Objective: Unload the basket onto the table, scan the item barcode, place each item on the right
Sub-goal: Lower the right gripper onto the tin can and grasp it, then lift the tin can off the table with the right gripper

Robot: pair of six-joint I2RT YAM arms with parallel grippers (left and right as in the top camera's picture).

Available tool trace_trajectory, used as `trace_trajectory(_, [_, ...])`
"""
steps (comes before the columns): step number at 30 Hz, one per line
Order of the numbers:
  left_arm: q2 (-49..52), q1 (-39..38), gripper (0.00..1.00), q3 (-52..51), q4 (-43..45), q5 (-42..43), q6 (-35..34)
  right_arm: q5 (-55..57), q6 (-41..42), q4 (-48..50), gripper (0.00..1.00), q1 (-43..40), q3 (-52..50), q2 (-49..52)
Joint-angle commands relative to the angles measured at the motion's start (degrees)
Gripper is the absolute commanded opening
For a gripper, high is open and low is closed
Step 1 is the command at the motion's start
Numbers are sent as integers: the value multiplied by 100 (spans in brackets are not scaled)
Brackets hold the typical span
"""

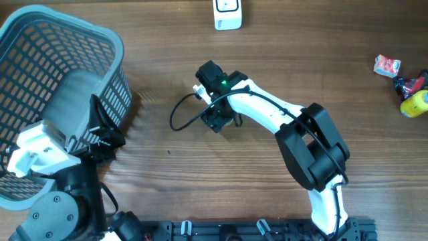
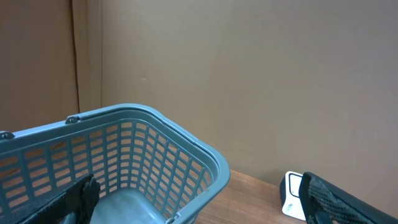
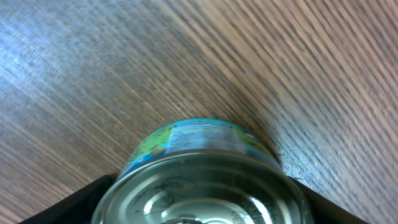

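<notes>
Down in the lower left of the overhead view, the left gripper (image 1: 103, 132) sits against the side of the blue-grey basket (image 1: 117, 87). Its claw is spread wide with nothing in it, and its own camera looks out over the basket rim.

At the middle of the frame, the right gripper (image 1: 217, 119) is low over the wooden table (image 1: 200, 181). A loop of black cable (image 1: 177, 117) hangs off its left side. From its wrist camera, the can (image 3: 202, 180) fills the bottom of the picture. It has a silver end and a green and blue label, and a dark finger (image 3: 81, 205) stands at each side of it. The claw is wide around the can, but I can't tell whether it is pressing on it.

Further back, at the top centre, the white scanner (image 1: 227, 13) stands well apart from the can. At the upper right edge lie a small red packet (image 1: 386, 65) and a yellow item (image 1: 414, 104).
</notes>
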Motion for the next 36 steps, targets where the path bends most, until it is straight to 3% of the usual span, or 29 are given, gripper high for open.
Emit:
trace_trajectory(1, [-11,-22,100,48,-2,-13,-57,79,833,-55,84,-13,4,68])
trace_trajectory(5, [-11,-22,100,48,-4,-13,-57,55,1742,-157,85,-13,4,68])
trace_trajectory(15, [-11,-22,100,48,-28,-13,-57,-511,5235,-214,80,-13,4,68])
trace_trajectory(17, [-11,-22,100,48,-59,-11,-59,-553,5484,-37,80,-13,4,68])
trace_trajectory(20, [-11,-22,100,48,-66,-11,-59,-750,4540,424,100,-13,4,68])
trace_trajectory(32, [-11,-22,100,48,-114,37,-105,-306,378,114,100,-13,4,68])
trace_trajectory(36, [-11,-22,100,48,-111,33,-142,-313,-675,-55,100,-13,4,68])
